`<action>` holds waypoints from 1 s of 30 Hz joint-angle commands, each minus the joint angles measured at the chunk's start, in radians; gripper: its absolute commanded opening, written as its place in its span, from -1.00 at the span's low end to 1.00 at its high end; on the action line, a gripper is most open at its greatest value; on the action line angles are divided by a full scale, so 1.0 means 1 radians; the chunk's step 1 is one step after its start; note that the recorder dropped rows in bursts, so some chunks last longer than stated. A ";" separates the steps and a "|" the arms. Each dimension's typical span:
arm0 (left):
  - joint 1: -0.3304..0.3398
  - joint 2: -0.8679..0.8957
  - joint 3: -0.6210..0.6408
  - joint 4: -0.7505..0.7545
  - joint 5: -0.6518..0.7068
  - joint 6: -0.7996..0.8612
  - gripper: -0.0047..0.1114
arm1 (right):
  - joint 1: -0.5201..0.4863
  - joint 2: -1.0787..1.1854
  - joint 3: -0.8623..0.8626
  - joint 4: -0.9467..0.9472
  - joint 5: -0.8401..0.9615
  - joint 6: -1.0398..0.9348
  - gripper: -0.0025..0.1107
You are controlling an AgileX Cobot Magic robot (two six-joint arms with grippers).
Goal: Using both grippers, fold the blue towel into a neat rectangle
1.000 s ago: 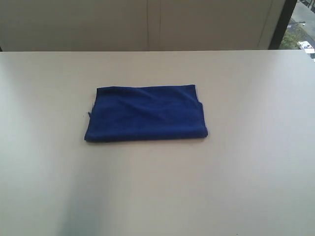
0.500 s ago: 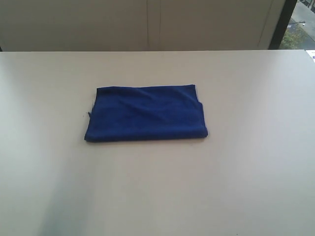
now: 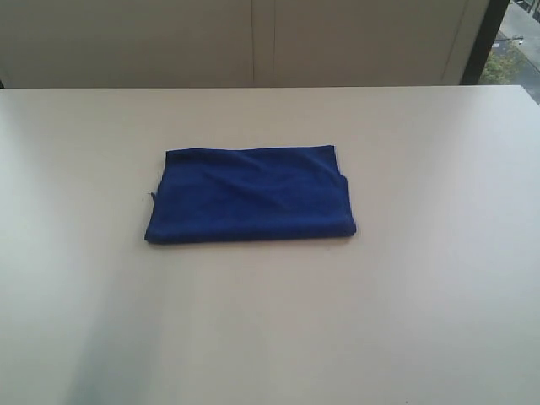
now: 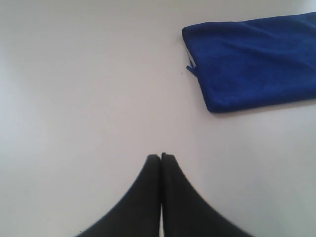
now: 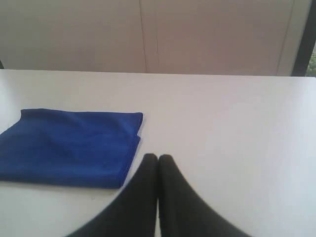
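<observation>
Nothing readable for you to log; no lettering, label, brand, number or sign is legible in any of the three views; the blue towel (image 3: 251,196) shows plain cloth only.

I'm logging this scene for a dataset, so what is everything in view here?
towel: one, royal blue, folded into a rough rectangle, lying flat at the middle of the table.
table: one, off-white, fills most of the exterior view.
wall: one, beige panels, behind the table's far edge.
window: one, dark frame, at the far right end of the wall.
left hand: one, black, fingers shut together, over bare table, apart from the towel; seen only in its wrist view.
right hand: one, black, fingers shut together, near a towel corner without touching it; seen only in its wrist view.
</observation>
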 commanded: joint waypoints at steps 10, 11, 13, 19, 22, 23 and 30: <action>0.002 -0.007 0.005 -0.015 0.005 0.005 -0.92 | -0.073 -0.193 0.007 0.001 0.011 -0.005 -0.96; 0.002 -0.007 0.005 -0.015 0.005 0.005 -0.92 | -0.105 -0.226 0.007 0.001 0.011 -0.005 -0.96; 0.002 -0.007 0.005 -0.015 0.005 0.005 -0.92 | -0.143 -0.266 0.011 0.002 0.011 -0.005 -0.96; 0.002 -0.007 0.005 -0.015 0.005 0.005 -0.92 | -0.146 -0.275 0.015 0.002 0.009 -0.005 -0.96; 0.002 -0.007 0.005 -0.015 0.005 0.005 -0.92 | -0.146 -0.271 0.017 0.002 0.011 -0.005 -0.96; 0.002 -0.007 0.005 -0.015 0.005 0.005 -0.92 | -0.146 -0.273 0.017 0.002 0.011 -0.005 -0.96; 0.002 -0.007 0.005 -0.015 0.005 0.005 -0.92 | -0.146 -0.273 0.018 -0.046 0.015 0.018 -0.96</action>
